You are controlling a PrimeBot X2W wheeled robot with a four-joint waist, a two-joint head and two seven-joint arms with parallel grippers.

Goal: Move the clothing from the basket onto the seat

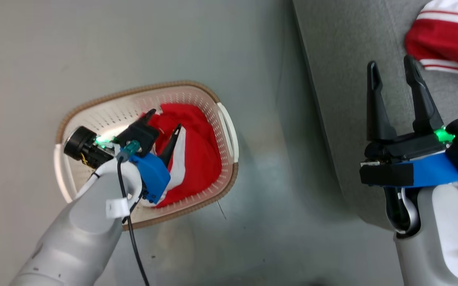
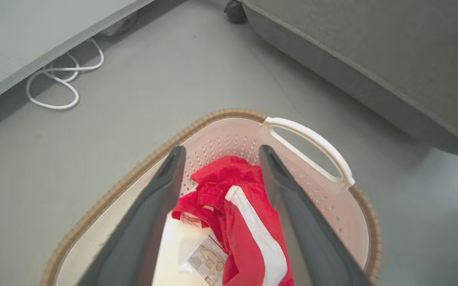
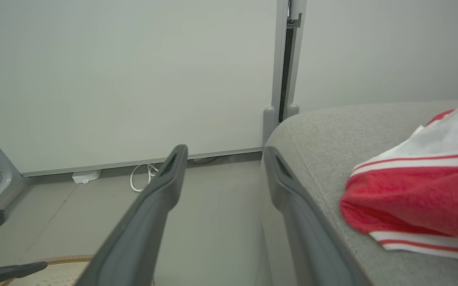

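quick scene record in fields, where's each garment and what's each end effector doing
basket: on the floor beside the seat
garment in basket: red and white, crumpled inside
garment on seat: red with white stripes, lying on the seat
left end effector: open, above the basket over the garment, holding nothing
right end effector: open, empty, by the seat's edge
remaining: one garment not yet moved

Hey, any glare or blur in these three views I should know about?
Head view: a bright washed-out patch on the basket's inner wall beside the left gripper. Left wrist view: the fingers look soft up close; the red garment seen between them is sharp. Right wrist view: even light, no glare, fingers soft near the bottom edge.
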